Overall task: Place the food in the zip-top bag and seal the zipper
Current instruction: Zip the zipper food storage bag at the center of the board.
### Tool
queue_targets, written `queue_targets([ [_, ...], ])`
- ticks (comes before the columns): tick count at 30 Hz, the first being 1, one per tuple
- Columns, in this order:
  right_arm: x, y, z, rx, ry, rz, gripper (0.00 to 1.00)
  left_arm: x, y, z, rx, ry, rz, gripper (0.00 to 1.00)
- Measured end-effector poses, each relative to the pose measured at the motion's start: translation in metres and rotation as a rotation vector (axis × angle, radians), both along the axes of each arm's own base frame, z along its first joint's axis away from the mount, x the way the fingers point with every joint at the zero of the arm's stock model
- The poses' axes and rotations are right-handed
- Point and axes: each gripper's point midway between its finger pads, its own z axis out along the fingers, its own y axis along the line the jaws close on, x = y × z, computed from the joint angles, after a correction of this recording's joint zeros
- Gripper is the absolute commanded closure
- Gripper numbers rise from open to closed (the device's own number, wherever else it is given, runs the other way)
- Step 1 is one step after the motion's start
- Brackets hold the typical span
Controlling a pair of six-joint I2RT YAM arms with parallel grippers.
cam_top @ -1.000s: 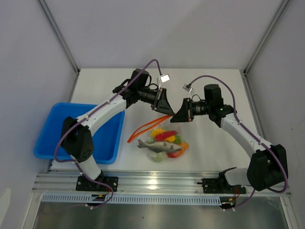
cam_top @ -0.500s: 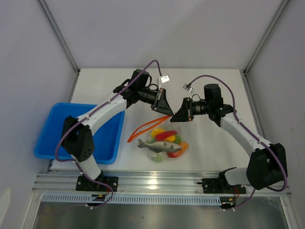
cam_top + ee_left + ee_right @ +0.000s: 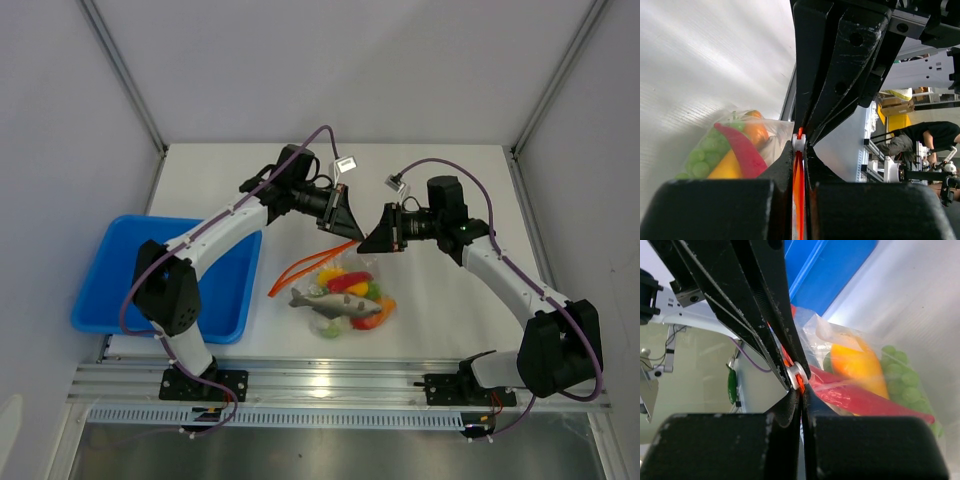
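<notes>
The clear zip-top bag (image 3: 340, 300) lies on the white table and holds the food: a grey fish (image 3: 330, 304), a red chili (image 3: 345, 284), yellow and green pieces. Its orange zipper (image 3: 305, 267) rises toward both grippers. My left gripper (image 3: 346, 230) is shut on the zipper strip (image 3: 799, 172), with the white slider (image 3: 799, 143) at its fingertips. My right gripper (image 3: 367, 241) is shut on the same strip just beside the slider (image 3: 797, 374). The wrist views show the chili (image 3: 740, 150), orange fruit (image 3: 857, 365) and green bits (image 3: 900, 385) inside the bag.
A blue tray (image 3: 100, 270) sits at the left, beside the left arm; its corner shows in the right wrist view (image 3: 835, 265). The aluminium rail (image 3: 330, 380) runs along the near edge. Grey walls close in the back and sides.
</notes>
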Motion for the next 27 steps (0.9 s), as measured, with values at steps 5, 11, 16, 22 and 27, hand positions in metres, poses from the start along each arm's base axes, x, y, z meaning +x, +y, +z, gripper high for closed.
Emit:
queue_targets([
  [5,0.006,-0.001,-0.001,-0.011,0.029,-0.045,1.00,0.004,0.000,-0.002,0.011,-0.008,0.018,0.99],
  [11,0.013,-0.006,-0.001,-0.015,0.048,-0.091,1.00,0.006,0.001,-0.005,0.022,-0.018,0.037,0.99],
  [16,0.015,-0.009,-0.001,-0.018,0.050,-0.111,1.00,0.002,0.005,-0.008,0.030,-0.017,0.043,1.00],
  [22,0.016,-0.012,-0.002,-0.019,0.049,-0.124,1.00,-0.005,0.010,-0.012,0.040,-0.013,0.049,0.99],
  [27,0.021,-0.017,-0.001,-0.018,0.047,-0.142,1.00,-0.008,0.014,-0.015,0.055,-0.019,0.052,0.99],
])
